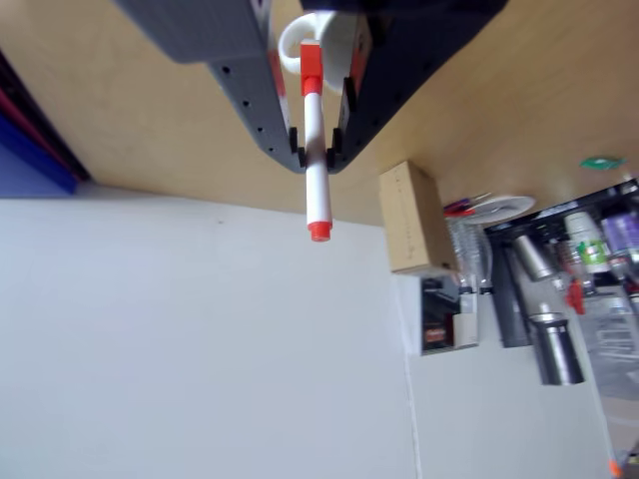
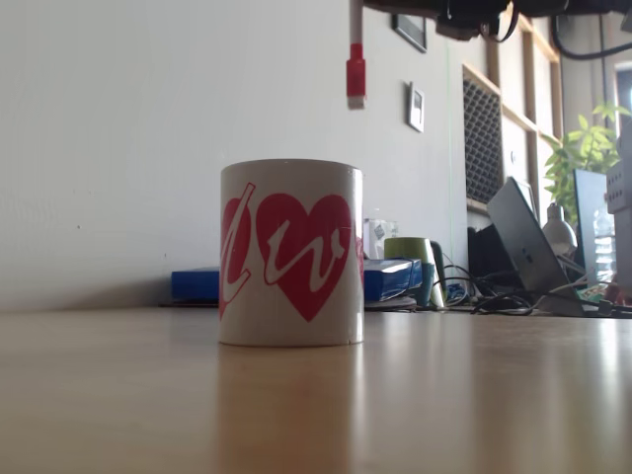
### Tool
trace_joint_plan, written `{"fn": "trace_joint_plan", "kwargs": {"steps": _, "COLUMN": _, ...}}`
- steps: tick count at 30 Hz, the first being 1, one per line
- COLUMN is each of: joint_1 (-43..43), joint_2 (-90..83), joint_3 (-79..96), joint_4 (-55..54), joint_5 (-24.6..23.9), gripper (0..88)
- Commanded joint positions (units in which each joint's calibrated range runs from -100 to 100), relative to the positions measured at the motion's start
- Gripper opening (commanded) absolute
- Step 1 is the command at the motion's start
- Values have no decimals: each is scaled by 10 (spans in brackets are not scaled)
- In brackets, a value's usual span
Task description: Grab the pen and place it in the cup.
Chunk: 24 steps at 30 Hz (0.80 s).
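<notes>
My hand (image 1: 315, 150) is clenched on the pen (image 1: 316, 170), holding it high above the cup (image 2: 291, 253), which stands upright on the pale wooden bench (image 2: 296, 415) before a plain white wall (image 2: 118, 148), with blue boxes (image 2: 197, 284), a laptop (image 2: 523, 247) and a plant (image 2: 583, 148) behind.

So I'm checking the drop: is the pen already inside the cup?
No, in the fixed view the pen hangs clear above the cup rim.

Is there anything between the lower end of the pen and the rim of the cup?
No. In the fixed view the pen hangs above the cup, with only bare wall behind the gap.
</notes>
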Motion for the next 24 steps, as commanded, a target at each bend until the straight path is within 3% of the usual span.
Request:
{"fn": "trace_joint_plan", "kwargs": {"steps": 1, "joint_1": -28, "joint_2": -7, "joint_3": 17, "joint_4": -38, "joint_5": -2, "gripper": 9}}
{"fn": "trace_joint_plan", "kwargs": {"steps": 17, "joint_1": -119, "joint_2": 1, "joint_3": 38, "joint_4": -64, "joint_5": -3, "gripper": 9}}
{"fn": "trace_joint_plan", "kwargs": {"steps": 24, "joint_1": -117, "joint_2": 32, "joint_3": 81, "joint_4": -141, "joint_5": -2, "gripper": 9}}
